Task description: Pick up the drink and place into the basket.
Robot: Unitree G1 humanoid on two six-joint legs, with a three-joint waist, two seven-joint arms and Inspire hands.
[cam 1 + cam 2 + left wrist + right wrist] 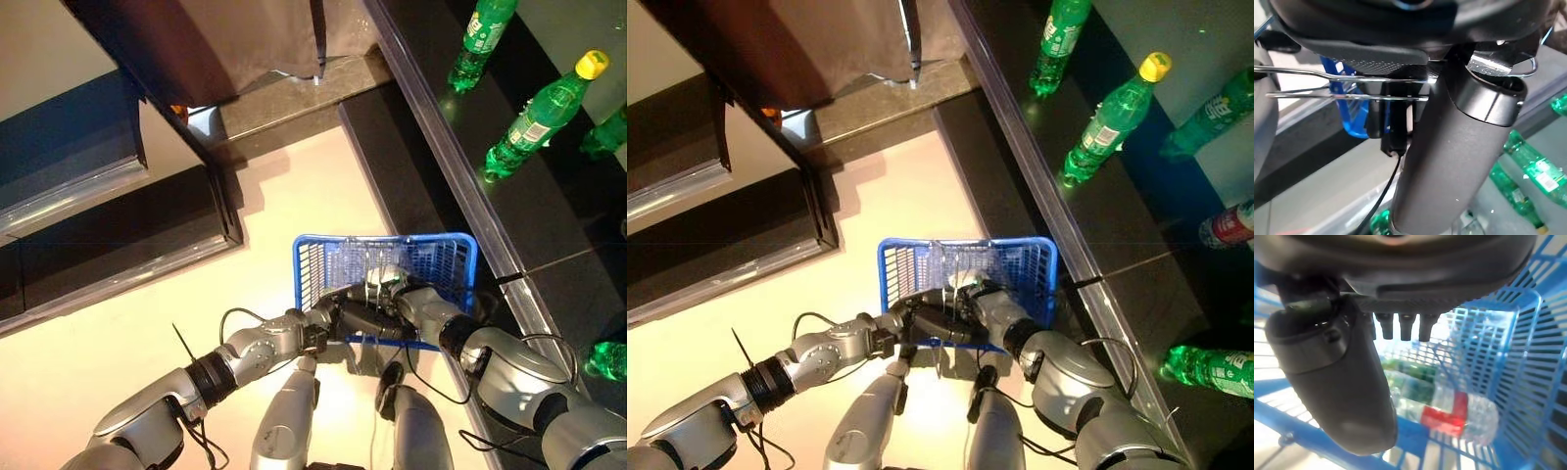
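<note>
The blue basket [306, 266] hangs raised in front of me. My left hand [345, 319] is shut on its thin wire handles [1352, 85], with its thumb [1449, 161] over them. My right hand [407, 294] is over the basket's near side, with its thumb [1337, 382] and fingers [1400, 326] relaxed and holding nothing. Below it a clear bottle with a red label [1449, 413] lies on the basket's floor, with a green drink [1410, 369] behind it. The clear bottle shows faintly through the mesh in the eye views [950, 259].
Green bottles [544, 113] stand on a dark glossy shelf [441, 147] along my right, with one more low at the right [1215, 370] and a red-labelled bottle [1229, 225]. Dark furniture [118, 225] stands at the left. A brown cloth [245, 39] hangs at the top.
</note>
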